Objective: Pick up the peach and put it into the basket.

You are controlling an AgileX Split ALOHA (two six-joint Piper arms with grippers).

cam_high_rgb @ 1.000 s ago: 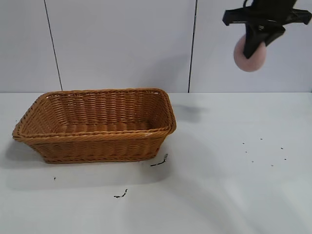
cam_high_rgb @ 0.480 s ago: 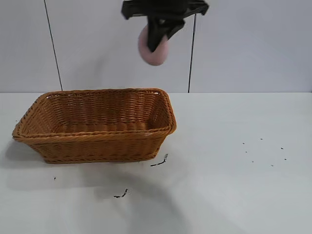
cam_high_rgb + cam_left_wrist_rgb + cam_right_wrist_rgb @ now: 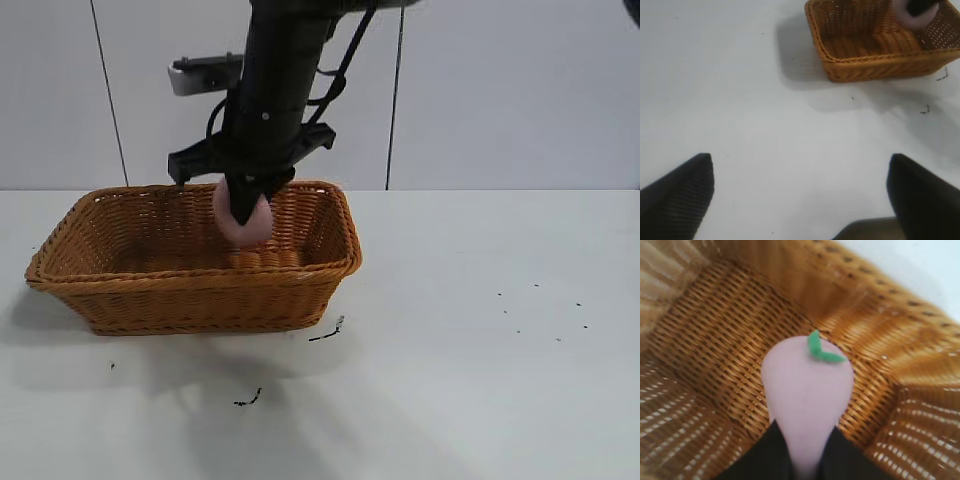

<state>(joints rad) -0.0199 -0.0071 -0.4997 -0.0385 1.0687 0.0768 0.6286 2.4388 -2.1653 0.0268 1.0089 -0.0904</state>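
The pale pink peach (image 3: 243, 224) with a small green leaf hangs inside the orange-brown wicker basket (image 3: 200, 300), over the right part of its floor. My right gripper (image 3: 246, 203) reaches down from above and is shut on the peach. In the right wrist view the peach (image 3: 807, 390) sits between the black fingers (image 3: 771, 447) just above the woven floor of the basket (image 3: 715, 340). My left gripper (image 3: 800, 165) is open and empty over bare table, well away from the basket (image 3: 875, 65); the peach (image 3: 907, 20) shows far off in that view.
The basket stands on a white table at the left. Dark scraps lie in front of it (image 3: 326, 332) and nearer the front edge (image 3: 248, 400). Small specks (image 3: 540, 310) dot the table at the right. A white panelled wall stands behind.
My right gripper has carried the peach from high at the right, leftwards over the basket, and down into it.
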